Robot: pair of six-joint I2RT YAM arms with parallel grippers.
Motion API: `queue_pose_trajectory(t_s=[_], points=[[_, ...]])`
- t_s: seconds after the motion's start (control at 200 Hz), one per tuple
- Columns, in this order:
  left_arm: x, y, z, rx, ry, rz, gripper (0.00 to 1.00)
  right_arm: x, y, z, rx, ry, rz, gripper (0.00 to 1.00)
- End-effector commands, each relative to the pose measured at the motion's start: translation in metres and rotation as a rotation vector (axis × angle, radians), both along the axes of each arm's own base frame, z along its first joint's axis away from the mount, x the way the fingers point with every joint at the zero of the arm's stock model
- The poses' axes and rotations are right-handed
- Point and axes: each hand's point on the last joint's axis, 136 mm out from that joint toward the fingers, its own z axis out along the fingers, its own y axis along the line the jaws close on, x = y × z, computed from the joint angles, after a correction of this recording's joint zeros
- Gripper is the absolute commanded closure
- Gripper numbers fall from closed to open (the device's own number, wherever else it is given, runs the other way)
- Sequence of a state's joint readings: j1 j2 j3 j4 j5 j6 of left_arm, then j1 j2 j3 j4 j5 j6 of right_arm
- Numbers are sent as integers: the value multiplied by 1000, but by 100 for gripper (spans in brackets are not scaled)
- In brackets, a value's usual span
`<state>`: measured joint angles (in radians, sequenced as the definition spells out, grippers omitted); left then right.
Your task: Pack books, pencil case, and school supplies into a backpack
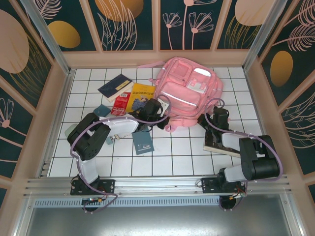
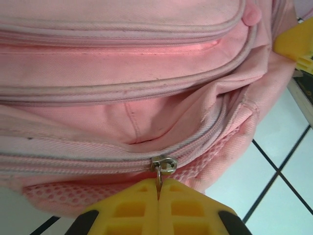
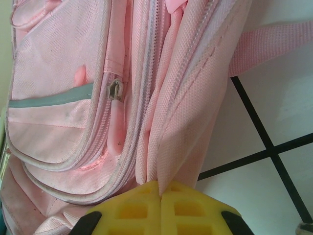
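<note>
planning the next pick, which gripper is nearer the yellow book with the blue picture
Left. The left gripper, shut on the pink fabric backpack's zipper pull, is beside the yellow book; the right gripper pinches the backpack's right side.

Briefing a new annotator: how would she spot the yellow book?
Find the big pink backpack on the tiled table. Just left of it lies the yellow book. Its blue cover picture sets it apart from the navy book and red piece.

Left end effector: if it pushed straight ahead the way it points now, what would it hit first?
The backpack: the left end effector is shut on a zipper pull, with pink fabric directly ahead.
</note>
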<state>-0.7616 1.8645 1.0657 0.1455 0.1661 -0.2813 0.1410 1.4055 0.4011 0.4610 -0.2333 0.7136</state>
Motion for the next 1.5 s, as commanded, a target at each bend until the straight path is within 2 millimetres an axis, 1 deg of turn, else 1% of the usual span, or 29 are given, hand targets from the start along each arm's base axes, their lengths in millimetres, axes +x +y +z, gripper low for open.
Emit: queue_pose_trajectory(t_s=[0.0, 0.13, 0.25, 0.305, 0.365, 0.43, 0.495, 0.581, 0.621, 0.671, 0.716, 0.801, 0.811, 0.821, 0.826, 0.841, 0.911, 0.981, 1.031, 1.121, 1.221, 1.366, 1.466, 1.496], points=[[14, 34, -1, 117, -47, 135, 100, 17, -16, 17, -31, -63, -50, 100], [30, 60, -4, 203, -74, 251, 100, 16, -36, 17, -35, -62, -115, 100], [47, 87, -7, 228, -64, 356, 100, 14, -54, 18, -47, -67, -170, 100], [56, 98, -5, 236, -66, 405, 100, 14, -62, 18, -54, -67, -196, 100], [62, 101, -1, 217, -62, 418, 100, 15, -68, 21, -58, -75, -212, 100], [59, 86, 9, 157, -56, 354, 100, 17, -69, 25, -56, -87, -206, 100], [52, 68, 21, 77, -43, 289, 100, 20, -62, 32, -41, -107, -170, 100], [45, 54, 32, 50, -59, 248, 100, 19, -54, 39, -25, -116, -138, 71], [40, 47, 35, 48, -68, 230, 100, 18, -50, 43, -28, -116, -127, 62], [33, 39, 38, 41, -71, 212, 100, 15, -41, 47, -35, -115, -105, 55], [26, 31, 41, 29, -74, 191, 100, 11, -32, 53, -41, -120, -82, 51], [14, 14, 47, 10, -81, 156, 100, -2, -9, 58, -57, -120, -35, 46], [12, 13, 47, 8, -81, 152, 100, -3, -6, 59, -56, -121, -30, 45], [11, 11, 47, 6, -81, 146, 100, -5, -4, 60, -55, -122, -25, 39], [10, 10, 48, 3, -81, 143, 100, -5, -3, 59, -54, -122, -24, 37], [9, 7, 48, -1, -80, 136, 100, -9, 4, 59, -48, -122, -8, 36], [0, -6, 53, -36, -72, 99, 100, -21, 27, 61, -2, -126, 46, 35], [-9, -18, 56, -58, -67, 67, 100, -33, 46, 55, 25, -99, 85, 35], [-14, -25, 59, -66, -66, 49, 100, -41, 54, 48, 30, -68, 90, 35], [-21, -33, 62, -81, -68, 25, 100, -55, 66, 43, 49, -54, 95, 35], [-26, -35, 60, -86, -62, 3, 100, -64, 77, 43, 112, -59, 116, 37], [-30, -34, 58, -93, -59, -2, 100, -63, 84, 35, 127, -24, 121, 38], [-27, -30, 60, -82, -76, 23, 100, -65, 90, 40, 130, -35, 117, 38], [-25, -28, 60, -75, -85, 33, 100, -69, 96, 43, 128, -39, 131, 38]])
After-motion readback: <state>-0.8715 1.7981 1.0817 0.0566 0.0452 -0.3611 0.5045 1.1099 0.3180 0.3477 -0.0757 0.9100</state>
